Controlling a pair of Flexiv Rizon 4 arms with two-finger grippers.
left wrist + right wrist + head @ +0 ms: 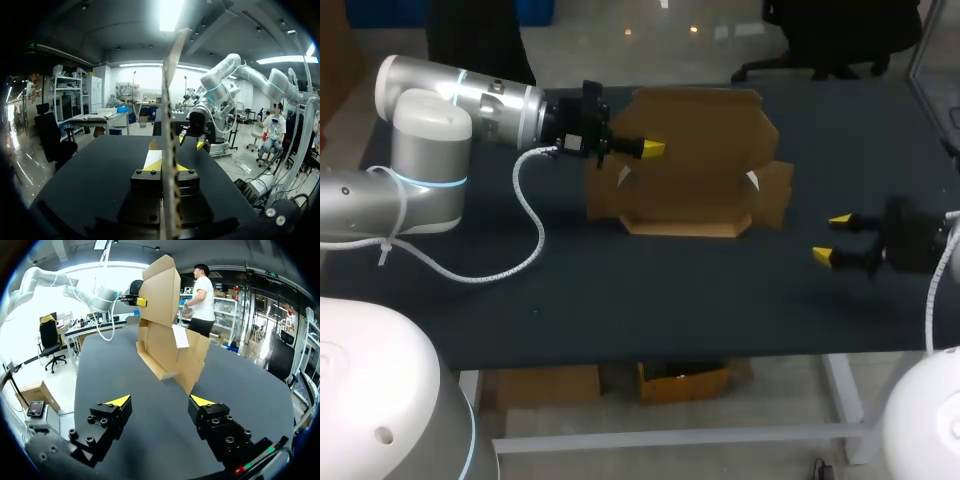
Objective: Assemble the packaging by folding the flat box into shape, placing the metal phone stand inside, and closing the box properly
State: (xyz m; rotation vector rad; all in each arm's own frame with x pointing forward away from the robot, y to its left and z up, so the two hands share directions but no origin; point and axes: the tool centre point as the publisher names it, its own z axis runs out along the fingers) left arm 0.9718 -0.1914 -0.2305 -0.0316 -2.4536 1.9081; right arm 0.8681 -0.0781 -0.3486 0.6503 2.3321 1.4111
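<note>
The brown cardboard box stands partly folded at the back middle of the dark table, its tall back panel upright and a low front wall raised. My left gripper is shut on the left edge of that back panel; in the left wrist view the panel runs edge-on between the yellow tips of the gripper. My right gripper hovers open to the right of the box, apart from it. In the right wrist view the box stands ahead of the open gripper. No metal phone stand is in view.
The white coiled cable of my left arm loops down onto the table to the left of the box. The table's right part lies under my right gripper.
</note>
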